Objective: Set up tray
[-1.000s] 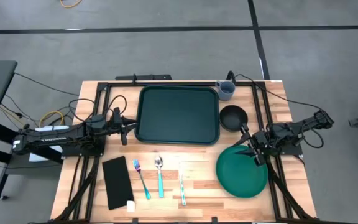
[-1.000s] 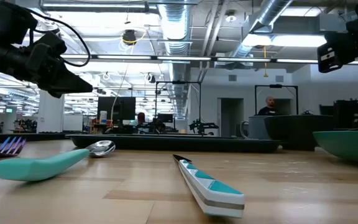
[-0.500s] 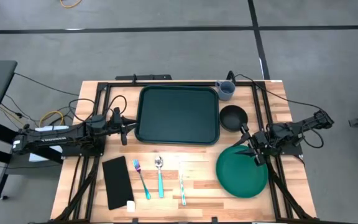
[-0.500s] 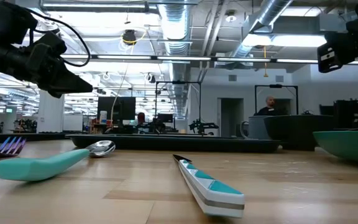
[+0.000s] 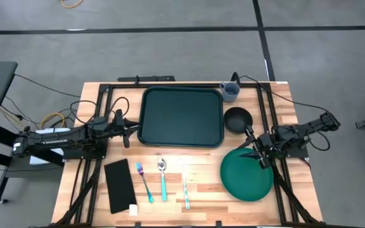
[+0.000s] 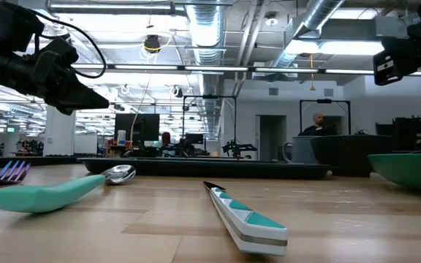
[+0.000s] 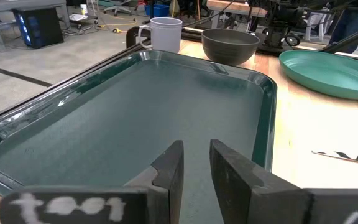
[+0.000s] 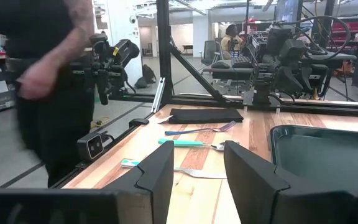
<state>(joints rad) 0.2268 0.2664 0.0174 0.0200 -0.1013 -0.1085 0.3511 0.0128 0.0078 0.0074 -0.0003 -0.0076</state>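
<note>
The dark green tray (image 5: 181, 117) lies flat on the wooden table at the far middle, with nothing on it. My left gripper (image 5: 130, 130) hovers at the tray's left edge. It points across the tray (image 7: 135, 106), and its fingers (image 7: 195, 167) stand a little apart with nothing between them. My right gripper (image 5: 255, 151) hovers right of the tray, over the far edge of the round green plate (image 5: 246, 174). It is open (image 8: 199, 169) and empty, pointing toward the table's left.
A dark bowl (image 5: 237, 119) and a grey mug (image 5: 229, 92) stand right of the tray. A flat black rectangle (image 5: 119, 185), a fork (image 5: 144, 181), a spoon (image 5: 163, 180) and a knife (image 5: 185, 191) lie near the front edge. A person (image 8: 48, 68) stands beyond the table's front edge.
</note>
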